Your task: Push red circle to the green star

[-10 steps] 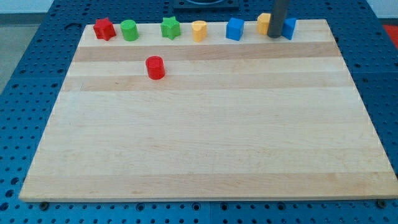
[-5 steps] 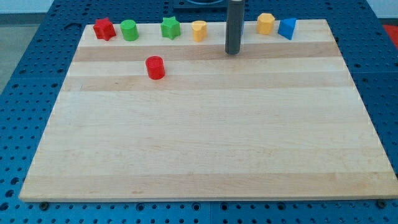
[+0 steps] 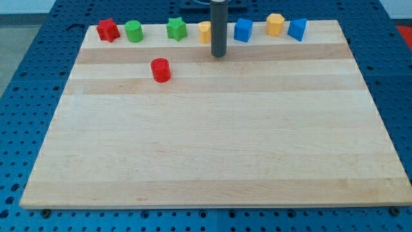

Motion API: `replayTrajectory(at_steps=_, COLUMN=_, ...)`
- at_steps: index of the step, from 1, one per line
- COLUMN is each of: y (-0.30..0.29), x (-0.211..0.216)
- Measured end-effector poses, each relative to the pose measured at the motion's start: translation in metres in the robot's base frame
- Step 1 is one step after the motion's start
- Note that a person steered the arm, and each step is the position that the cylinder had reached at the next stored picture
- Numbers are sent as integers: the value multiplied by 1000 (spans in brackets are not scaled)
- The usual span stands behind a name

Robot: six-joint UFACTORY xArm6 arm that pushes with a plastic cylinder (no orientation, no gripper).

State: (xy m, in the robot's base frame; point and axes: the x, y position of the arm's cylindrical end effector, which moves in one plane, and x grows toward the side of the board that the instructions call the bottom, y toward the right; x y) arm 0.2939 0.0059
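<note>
Red circle (image 3: 160, 69) sits apart, below-left of the green star (image 3: 176, 28). No pincer, only my tip (image 3: 219, 55), right of it; a careless approach could clip the yellow block (image 3: 205, 31).

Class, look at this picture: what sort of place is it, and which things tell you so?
Probably a robotics lab bench. A wooden board lies on a blue perforated table, small coloured blocks such as the red circle and green star sit on it, and my tip rests there.

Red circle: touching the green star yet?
No: the red circle sits alone, below and to the view's left of the green star with bare board between them; my tip touches neither.
</note>
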Motion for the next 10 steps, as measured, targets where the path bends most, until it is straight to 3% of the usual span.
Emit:
replayTrajectory(at_steps=2, y=-8, x=0)
replayTrajectory(at_steps=4, y=-24, x=78)
replayTrajectory(at_steps=5, y=-63, x=97)
replayTrajectory(at_steps=6, y=-127, x=97)
replayTrajectory(at_steps=8, y=-176, x=83)
replayTrajectory(at_steps=10, y=-188, x=75)
